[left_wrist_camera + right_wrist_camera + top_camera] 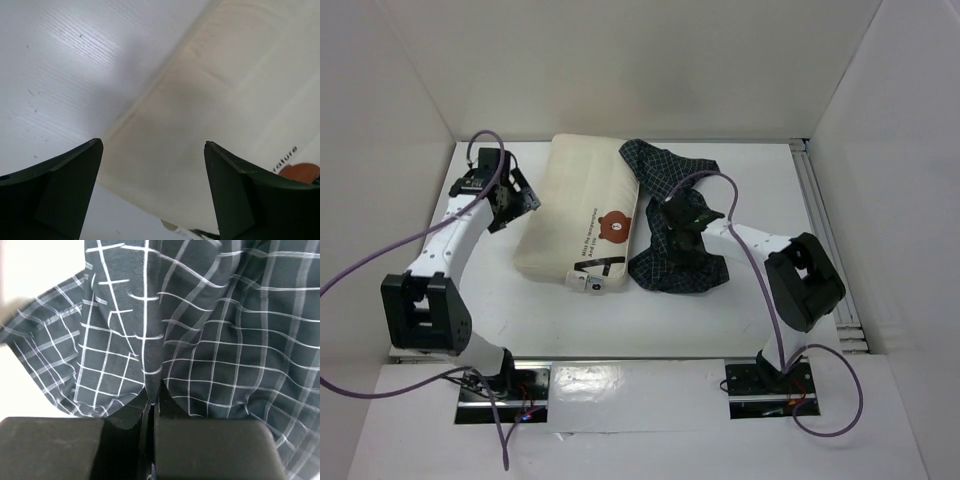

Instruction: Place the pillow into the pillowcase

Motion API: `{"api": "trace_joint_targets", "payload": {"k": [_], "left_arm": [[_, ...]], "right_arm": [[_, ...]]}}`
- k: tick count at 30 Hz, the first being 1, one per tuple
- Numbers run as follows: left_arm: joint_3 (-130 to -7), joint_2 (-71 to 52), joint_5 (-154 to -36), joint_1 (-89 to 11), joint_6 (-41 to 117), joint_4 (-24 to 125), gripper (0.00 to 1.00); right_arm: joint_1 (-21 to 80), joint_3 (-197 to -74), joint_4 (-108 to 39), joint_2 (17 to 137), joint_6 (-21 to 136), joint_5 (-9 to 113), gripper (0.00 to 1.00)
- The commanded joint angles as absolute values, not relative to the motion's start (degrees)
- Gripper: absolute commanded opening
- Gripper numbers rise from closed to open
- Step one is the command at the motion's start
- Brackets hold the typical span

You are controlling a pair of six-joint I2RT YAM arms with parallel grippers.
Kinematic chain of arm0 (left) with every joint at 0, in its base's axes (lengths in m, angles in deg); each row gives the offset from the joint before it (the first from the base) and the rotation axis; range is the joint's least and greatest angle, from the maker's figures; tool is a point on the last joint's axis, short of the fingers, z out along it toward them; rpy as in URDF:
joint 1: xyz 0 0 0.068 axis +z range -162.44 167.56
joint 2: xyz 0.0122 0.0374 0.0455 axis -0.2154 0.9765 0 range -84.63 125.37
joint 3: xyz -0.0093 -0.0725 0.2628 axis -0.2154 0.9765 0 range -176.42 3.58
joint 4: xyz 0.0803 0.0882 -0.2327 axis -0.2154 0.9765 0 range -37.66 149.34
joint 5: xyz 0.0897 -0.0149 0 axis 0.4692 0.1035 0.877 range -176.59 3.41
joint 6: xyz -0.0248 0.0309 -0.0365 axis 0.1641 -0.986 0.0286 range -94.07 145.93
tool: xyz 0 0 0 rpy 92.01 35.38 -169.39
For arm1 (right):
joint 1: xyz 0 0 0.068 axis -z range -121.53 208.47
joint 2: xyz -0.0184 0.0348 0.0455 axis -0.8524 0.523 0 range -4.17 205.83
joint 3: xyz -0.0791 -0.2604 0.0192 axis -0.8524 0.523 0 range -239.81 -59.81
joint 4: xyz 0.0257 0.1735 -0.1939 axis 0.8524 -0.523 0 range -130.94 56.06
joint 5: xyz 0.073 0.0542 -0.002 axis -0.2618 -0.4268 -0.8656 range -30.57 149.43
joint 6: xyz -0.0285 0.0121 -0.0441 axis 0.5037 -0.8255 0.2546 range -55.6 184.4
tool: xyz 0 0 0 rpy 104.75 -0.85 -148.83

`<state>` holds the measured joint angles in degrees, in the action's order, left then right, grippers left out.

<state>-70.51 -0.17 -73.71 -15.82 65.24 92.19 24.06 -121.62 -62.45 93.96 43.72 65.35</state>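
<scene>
Pillow [582, 215] lies flat in the middle of the table [570, 320], bear print [616, 226] facing up, with the pillowcase [678, 268] crumpled against its right edge. The right gripper [687, 215] is clamped on a fold of the checked cloth near the middle of the heap. The left gripper [516, 199] hangs just off the pillow's left edge, fingers spread wide and holding nothing.

The step in hand appears to be lifting the case to find its mouth. Done well, that means raising the cloth gently so it shakes out, pinching one layer only so the opening can part, then bringing the hem toward a short end of the pillow while the left arm steadies it. A pinch through both layers would hold the sleeve shut.

Only the overhead view gives the layout, with one arm on each side. Only the right wrist camera shows the pinch, a ridge of cloth running down between the closed fingers [210, 450]. The left wrist camera shows cream cover between wide-set fingers [55, 195]; whether they touch it cannot be told.
</scene>
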Motion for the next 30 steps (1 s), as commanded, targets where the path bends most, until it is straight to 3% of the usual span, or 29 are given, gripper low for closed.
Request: {"api": "trace_joint_targets", "payload": {"k": [1, 4, 12, 19, 21, 24, 30], "left_arm": [[-72.62, 5.71, -78.49, -12.01, 65.75, 91.71, 0.95], [-73.15, 10.97, -80.44, -12.00, 65.75, 87.95, 0.94], [-78.34, 20.92, -89.04, -27.37, 60.30, 82.59, 0.90], [-88.94, 24.96, -104.42, -43.54, 55.50, 76.59, 0.89], [-97.01, 26.73, -97.35, -45.22, 54.59, 87.71, 0.89], [-98.29, 24.11, -89.96, -41.38, 56.24, 98.27, 0.89], [-78.98, -1.98, -94.93, -17.74, 68.46, 94.54, 0.95]], "right_arm": [[23.93, -127.31, -65.14, 88.83, 43.22, 72.60, 0.00], [26.21, -133.27, -67.86, 83.03, 45.24, 73.84, 0.00], [29.11, -164.27, -74.46, 77.58, 50.96, 72.45, 0.00], [29.11, -164.68, -61.73, 69.22, 52.36, 65.16, 0.00], [29.64, -163.62, -58.47, 69.22, 52.36, 62.09, 0.00], [29.64, -163.61, -58.46, 71.49, 52.36, 56.90, 0.00], [28.94, -157.55, -51.45, 80.01, 47.98, 43.29, 0.00]]}}
